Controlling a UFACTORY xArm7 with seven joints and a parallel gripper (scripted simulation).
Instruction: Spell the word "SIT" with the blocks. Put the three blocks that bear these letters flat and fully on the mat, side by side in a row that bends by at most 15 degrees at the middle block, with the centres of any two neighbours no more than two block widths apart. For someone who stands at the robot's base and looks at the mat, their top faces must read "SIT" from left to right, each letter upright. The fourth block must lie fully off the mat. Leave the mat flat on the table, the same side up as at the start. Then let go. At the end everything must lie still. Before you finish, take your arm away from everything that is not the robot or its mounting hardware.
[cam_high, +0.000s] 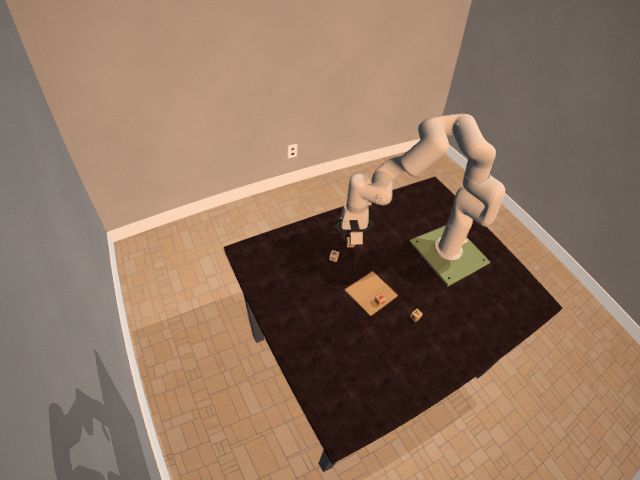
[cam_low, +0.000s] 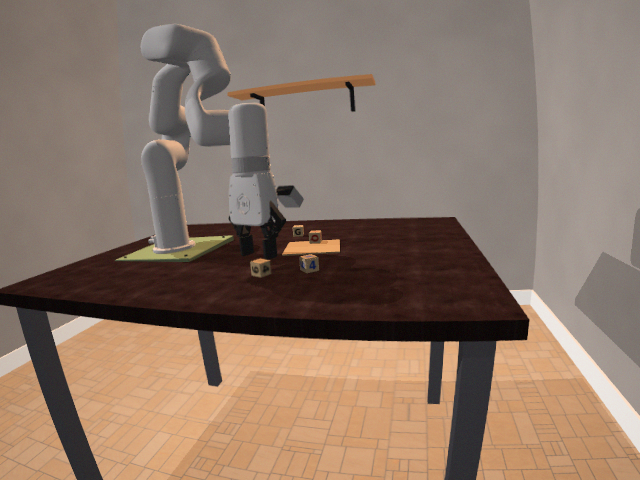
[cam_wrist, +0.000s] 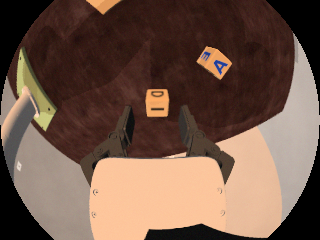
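Note:
My gripper (cam_wrist: 156, 113) (cam_low: 257, 252) (cam_high: 353, 238) is open and empty. It hangs just above a wooden block with a black I-like bar on top (cam_wrist: 157, 103) (cam_low: 260, 267), which lies on the table between and just ahead of the fingertips. A block with a blue A (cam_wrist: 214, 61) (cam_low: 309, 263) (cam_high: 334, 255) lies close by, off the mat. The tan mat (cam_high: 361, 289) (cam_low: 325, 246) (cam_wrist: 102, 4) lies flat in the middle of the table. A block with a red letter (cam_high: 379, 299) (cam_low: 314, 236) sits on the mat near one edge. A fourth block (cam_high: 416, 314) (cam_low: 297, 230) lies on the table beyond the mat.
The dark table (cam_high: 361, 382) (cam_low: 392, 279) carries the green base plate (cam_high: 462, 268) (cam_low: 201, 248) (cam_wrist: 35, 90) under the arm. A wooden wall shelf (cam_low: 305, 86) hangs high behind the table. The table edge is close to the gripper in the wrist view.

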